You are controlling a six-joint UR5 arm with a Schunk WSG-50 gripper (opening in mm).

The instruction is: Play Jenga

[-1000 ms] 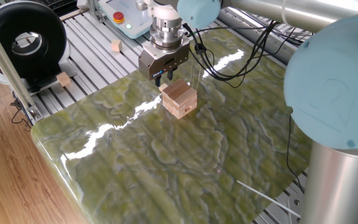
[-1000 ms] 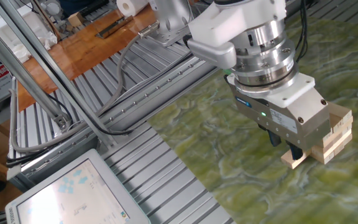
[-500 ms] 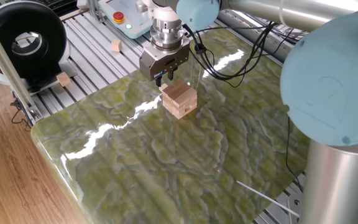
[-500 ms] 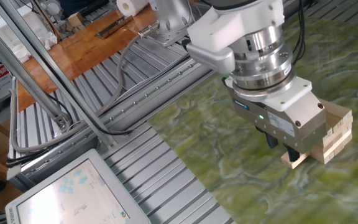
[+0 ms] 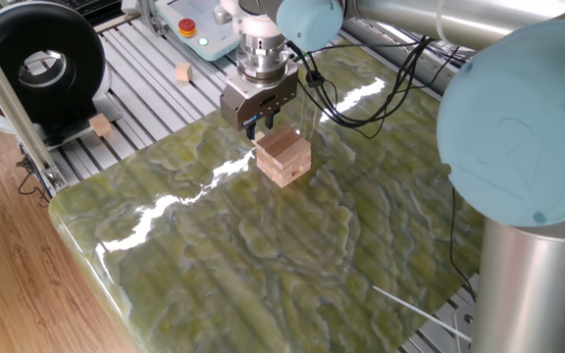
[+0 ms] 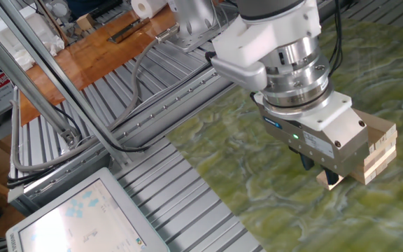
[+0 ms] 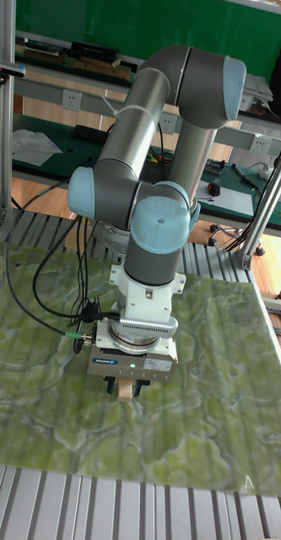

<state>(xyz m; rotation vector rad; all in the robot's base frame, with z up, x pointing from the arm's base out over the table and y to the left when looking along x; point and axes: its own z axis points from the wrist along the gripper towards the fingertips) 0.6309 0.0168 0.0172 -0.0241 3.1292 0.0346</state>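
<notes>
Jenga (image 5: 282,156) tower sits just below/front of pincer (image 5: 260,122) on counter (image 5: 263,255); top blocks' long axis runs sideways to arm. Fingers look parted, holding nothing.

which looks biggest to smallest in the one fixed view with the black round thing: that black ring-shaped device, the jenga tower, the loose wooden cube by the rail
1. Black ring-shaped device, though nearer the camera.
2. Pale wooden Jenga tower.
3. Small loose wooden cube.

The Jenga (image 5: 282,157) tower (pale wooden blocks, crossed layers) stands upright on the green counter (image 5: 263,245).
</notes>
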